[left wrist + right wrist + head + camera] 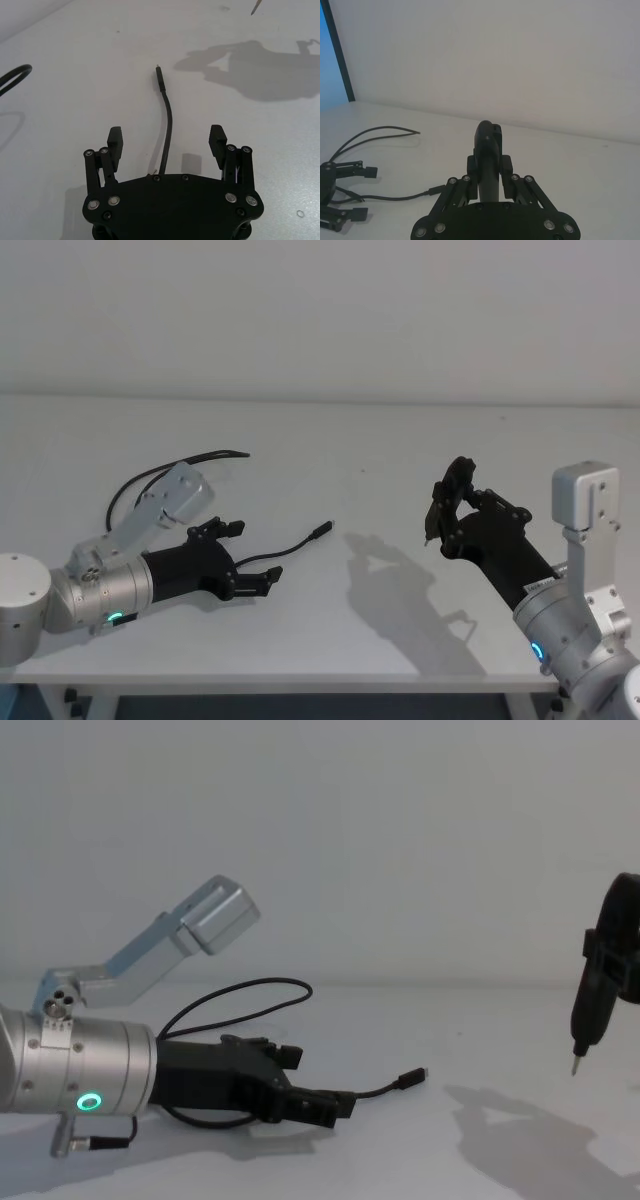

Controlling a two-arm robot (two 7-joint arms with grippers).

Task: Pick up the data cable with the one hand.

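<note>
The data cable [298, 542] is a thin black cord lying on the white table, with a slim metal-tipped plug [322, 529] at its free end. It runs between the fingers of my left gripper [252, 554], which is open and low over the table. In the left wrist view the cable [169, 117] passes midway between the two pads [115, 136] without touching them. The rest of the cord loops back behind my left arm [240, 992]. My right gripper [452, 506] is raised at the right, shut on a black pen-like tool [586, 1010] with a pointed tip.
The table's front edge [300, 678] runs just below both arms. A small metal ring [300, 214] lies on the table beside the left gripper. A dark-framed blue panel [332, 55] stands at the table's far left. Bare table lies between the two arms.
</note>
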